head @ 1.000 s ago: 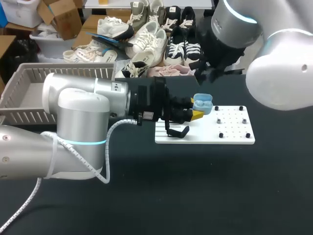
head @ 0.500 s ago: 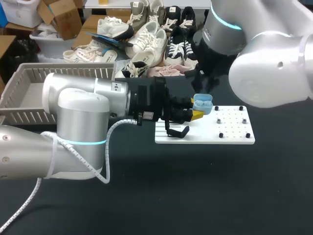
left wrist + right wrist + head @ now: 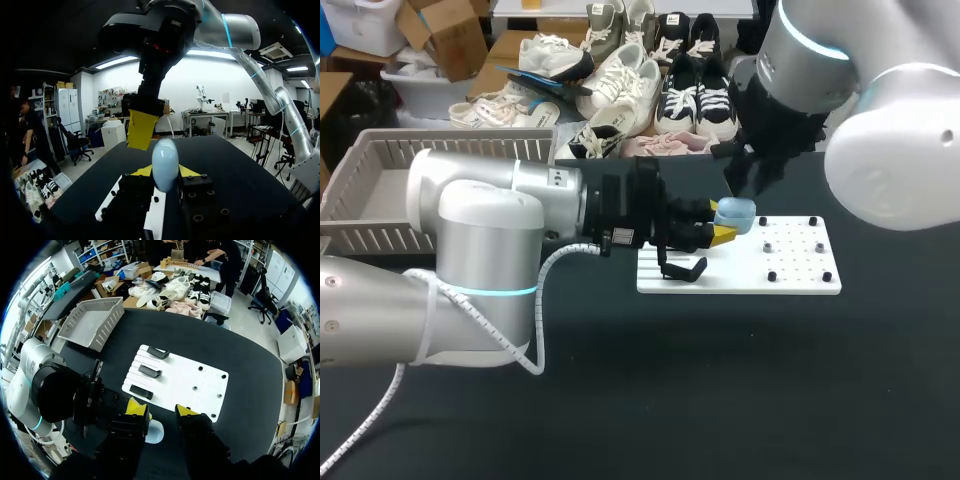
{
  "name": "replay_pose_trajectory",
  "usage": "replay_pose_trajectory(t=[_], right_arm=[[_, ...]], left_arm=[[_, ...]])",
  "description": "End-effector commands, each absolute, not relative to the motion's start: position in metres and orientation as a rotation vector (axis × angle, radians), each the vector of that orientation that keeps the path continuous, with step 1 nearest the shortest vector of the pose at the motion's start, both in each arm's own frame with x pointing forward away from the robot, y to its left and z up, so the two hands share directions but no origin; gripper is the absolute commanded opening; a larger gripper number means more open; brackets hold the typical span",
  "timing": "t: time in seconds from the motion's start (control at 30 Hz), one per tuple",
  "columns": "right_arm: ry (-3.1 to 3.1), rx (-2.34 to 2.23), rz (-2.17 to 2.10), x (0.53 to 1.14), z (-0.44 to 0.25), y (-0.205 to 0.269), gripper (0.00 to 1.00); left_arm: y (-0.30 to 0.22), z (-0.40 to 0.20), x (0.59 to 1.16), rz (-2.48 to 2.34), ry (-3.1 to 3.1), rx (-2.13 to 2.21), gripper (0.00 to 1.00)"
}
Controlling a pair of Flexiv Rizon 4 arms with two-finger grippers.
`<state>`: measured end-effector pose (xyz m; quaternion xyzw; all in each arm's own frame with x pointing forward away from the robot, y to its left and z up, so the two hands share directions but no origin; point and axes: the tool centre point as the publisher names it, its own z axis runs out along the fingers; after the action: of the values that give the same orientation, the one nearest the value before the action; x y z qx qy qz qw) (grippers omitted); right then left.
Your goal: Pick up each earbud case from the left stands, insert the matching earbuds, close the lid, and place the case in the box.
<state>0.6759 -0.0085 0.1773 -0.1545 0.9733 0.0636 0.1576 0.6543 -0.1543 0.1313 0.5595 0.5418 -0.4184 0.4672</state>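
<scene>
A light blue earbud case [image 3: 736,213] with its lid down hangs over the left part of the white stand board [image 3: 790,265]. My left gripper [image 3: 728,226] is shut on it from both sides. In the left wrist view the case [image 3: 165,157] stands upright between the yellow tips of that gripper [image 3: 165,172]. My right gripper [image 3: 745,185] is just behind the case and a little above it, open, and one of its yellow fingers [image 3: 141,130] is just past the case's top. In the right wrist view the case [image 3: 154,432] shows below the gap of the right gripper [image 3: 161,411].
The white board [image 3: 185,385] carries up to three black stands [image 3: 150,371] along its left side and several small pegs on its right. A grey slatted box [image 3: 380,190] stands at the table's far left. Shoes lie behind the table's far edge.
The case's lid, up a second ago, is now down. My right gripper has come down just behind the case. The left arm has held still.
</scene>
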Motion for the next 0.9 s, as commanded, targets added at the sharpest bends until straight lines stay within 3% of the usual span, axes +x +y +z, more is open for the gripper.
replay_pose_trajectory(t=[0.03,0.43,0.9], right_arm=[[2.751,-0.431,0.188,0.660,0.180,-0.011,0.31],[2.673,-0.129,0.312,0.657,0.203,-0.041,0.32],[2.662,0.207,0.280,0.639,0.194,-0.063,0.33]], left_arm=[[-0.155,0.131,0.653,-1.021,1.330,1.367,0.00],[-0.133,0.142,0.669,-0.971,1.316,1.374,0.00],[-0.001,0.170,0.733,-0.772,1.388,1.363,0.00]])
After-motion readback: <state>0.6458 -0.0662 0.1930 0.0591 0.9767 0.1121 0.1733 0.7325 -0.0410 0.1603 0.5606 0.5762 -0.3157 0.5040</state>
